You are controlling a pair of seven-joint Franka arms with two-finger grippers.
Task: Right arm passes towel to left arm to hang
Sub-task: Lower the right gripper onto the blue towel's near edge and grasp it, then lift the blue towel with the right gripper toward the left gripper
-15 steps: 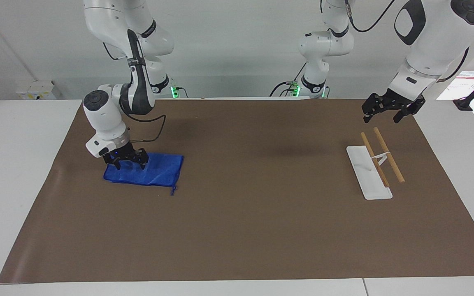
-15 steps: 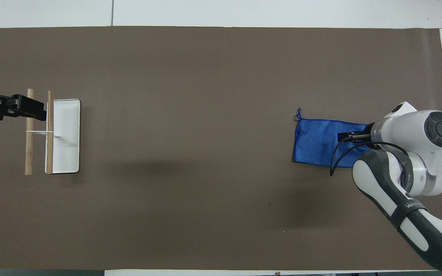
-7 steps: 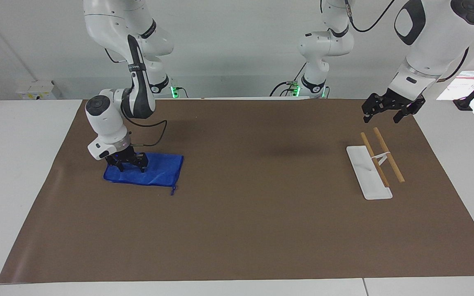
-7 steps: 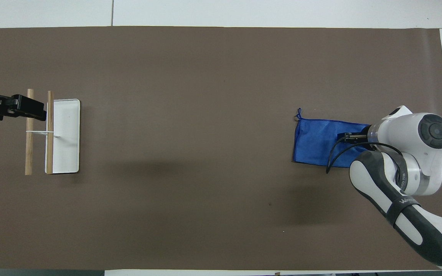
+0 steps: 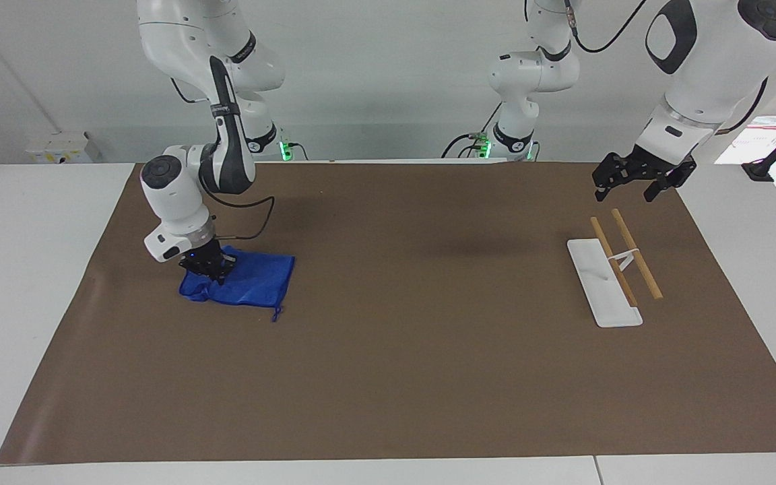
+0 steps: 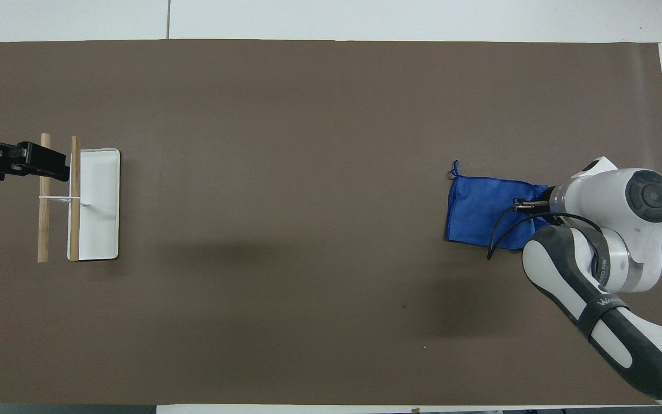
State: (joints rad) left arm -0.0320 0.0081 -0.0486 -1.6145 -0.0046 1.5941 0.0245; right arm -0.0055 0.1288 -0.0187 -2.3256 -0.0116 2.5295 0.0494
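The blue towel [image 5: 250, 283] lies on the brown mat toward the right arm's end of the table, with its thread loop [image 5: 276, 314] at the corner farthest from the robots. It also shows in the overhead view [image 6: 480, 210]. My right gripper [image 5: 208, 268] is down on the towel's edge and shut on it, and the cloth is bunched there. In the overhead view this gripper shows beside the right arm's wrist. My left gripper [image 5: 637, 180] waits open in the air over the mat near the rack, and it also shows in the overhead view [image 6: 38, 163].
A white base [image 5: 603, 286] with two wooden rods [image 5: 637, 254] stands toward the left arm's end of the table; it also shows in the overhead view [image 6: 101, 201]. The brown mat [image 5: 415, 377] covers the table.
My right gripper has closed on the towel's edge. The cloth has bunched up there and its free end has slid a little toward the gripper. The left arm has not moved.
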